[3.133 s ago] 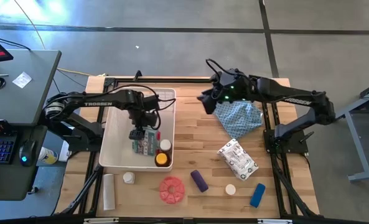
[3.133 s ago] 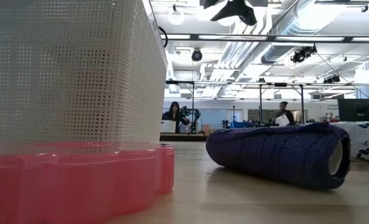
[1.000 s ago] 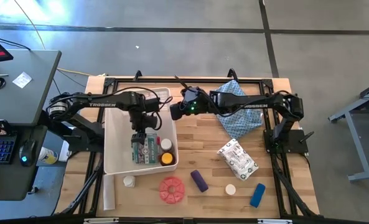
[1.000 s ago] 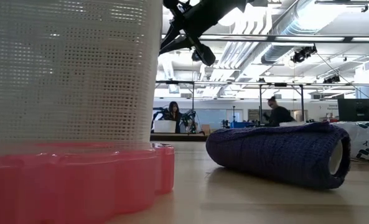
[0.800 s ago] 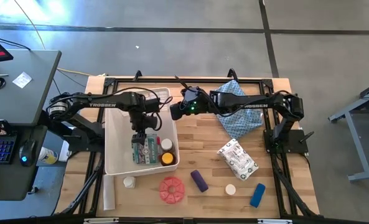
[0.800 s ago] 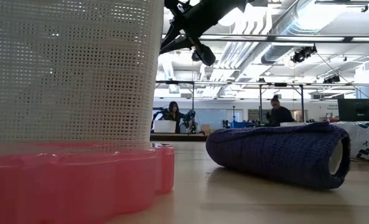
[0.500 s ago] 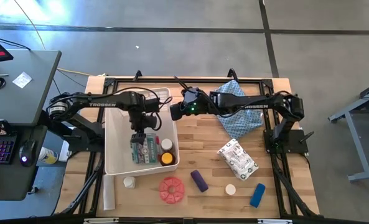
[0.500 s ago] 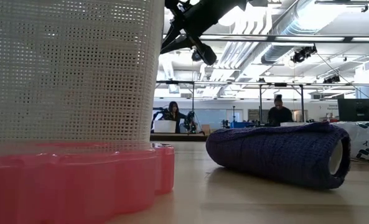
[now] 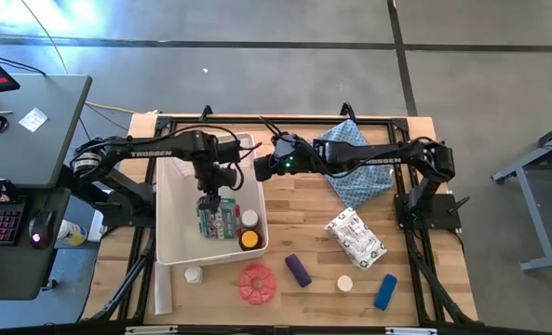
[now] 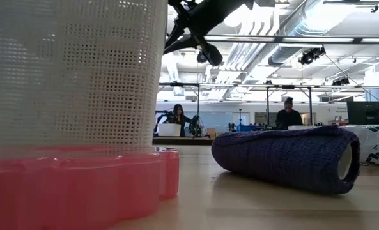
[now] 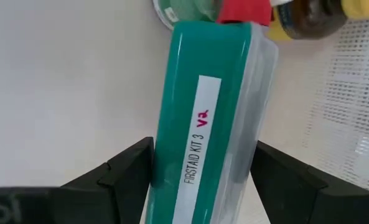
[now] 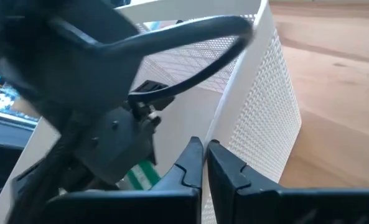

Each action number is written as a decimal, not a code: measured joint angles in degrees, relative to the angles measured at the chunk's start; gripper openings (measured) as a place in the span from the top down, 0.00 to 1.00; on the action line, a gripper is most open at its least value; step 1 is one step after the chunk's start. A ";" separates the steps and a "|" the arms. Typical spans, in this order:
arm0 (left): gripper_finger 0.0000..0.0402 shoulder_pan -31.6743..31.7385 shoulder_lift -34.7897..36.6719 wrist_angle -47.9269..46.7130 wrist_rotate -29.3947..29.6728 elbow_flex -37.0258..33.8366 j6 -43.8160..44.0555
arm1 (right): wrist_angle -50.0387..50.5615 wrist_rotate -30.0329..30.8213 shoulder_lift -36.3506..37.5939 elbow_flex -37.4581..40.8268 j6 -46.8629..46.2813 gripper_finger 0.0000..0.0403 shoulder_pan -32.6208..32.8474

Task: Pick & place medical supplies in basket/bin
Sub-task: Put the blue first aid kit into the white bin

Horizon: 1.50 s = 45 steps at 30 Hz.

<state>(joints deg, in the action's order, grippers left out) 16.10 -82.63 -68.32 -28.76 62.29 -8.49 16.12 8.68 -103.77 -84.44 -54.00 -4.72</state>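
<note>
L tool jaws spread, pointing down; R tool pinched closed, arm outstretched.

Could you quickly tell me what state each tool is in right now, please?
Left tool: closed on the teal plastic first-aid kit box, inside the white lattice-walled plastic bin.
Right tool: shut, pinching the bin's rim.
</note>
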 joint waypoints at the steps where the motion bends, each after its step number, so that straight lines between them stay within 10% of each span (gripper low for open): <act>1: 0.28 -0.02 0.00 0.97 0.09 -0.60 0.01 | 0.00 -0.24 0.00 0.00 -0.05 1.00 0.12; 18: 0.27 0.01 0.02 -0.80 7.56 -0.17 -0.43 | 0.55 1.30 -0.02 0.00 -1.23 1.00 0.82; 27: 0.02 0.02 0.02 -0.78 7.15 -0.05 -0.67 | 0.55 1.45 -0.02 0.02 -1.04 1.00 0.78; 45: 0.04 -0.02 0.79 -4.74 15.76 2.24 -2.31 | 0.59 1.71 0.00 0.02 0.42 0.99 0.64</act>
<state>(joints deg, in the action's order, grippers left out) 16.08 -81.84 -73.06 -13.01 64.53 -10.80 16.71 10.39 -103.77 -84.42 -53.58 -4.08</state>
